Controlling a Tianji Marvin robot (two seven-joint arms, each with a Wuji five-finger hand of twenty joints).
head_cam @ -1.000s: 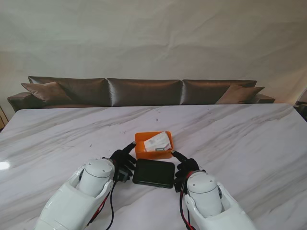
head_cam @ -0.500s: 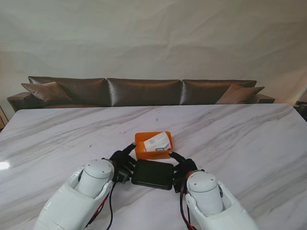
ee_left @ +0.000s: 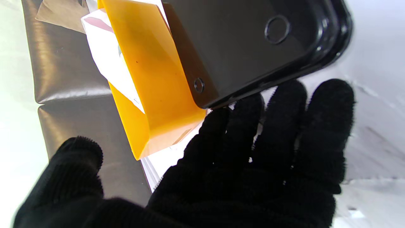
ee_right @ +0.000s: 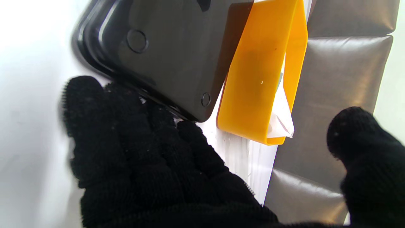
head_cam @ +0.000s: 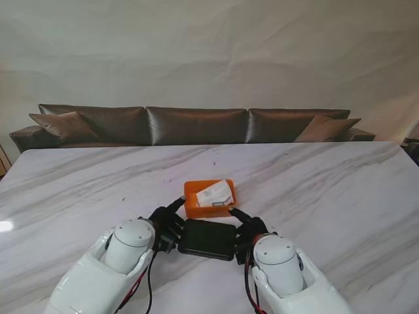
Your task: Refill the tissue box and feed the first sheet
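Black lid [head_cam: 207,239] between both hands' fingers [ee_left: 281,104]

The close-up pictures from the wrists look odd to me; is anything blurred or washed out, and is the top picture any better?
Left wrist view: the black lid and orange box are sharp, but the table at the edge is washed out white. Right wrist view: the robot hand's fingers are smeared and the table beside them is overexposed. Stand view: evenly lit and sharp, with one glare patch on the table.
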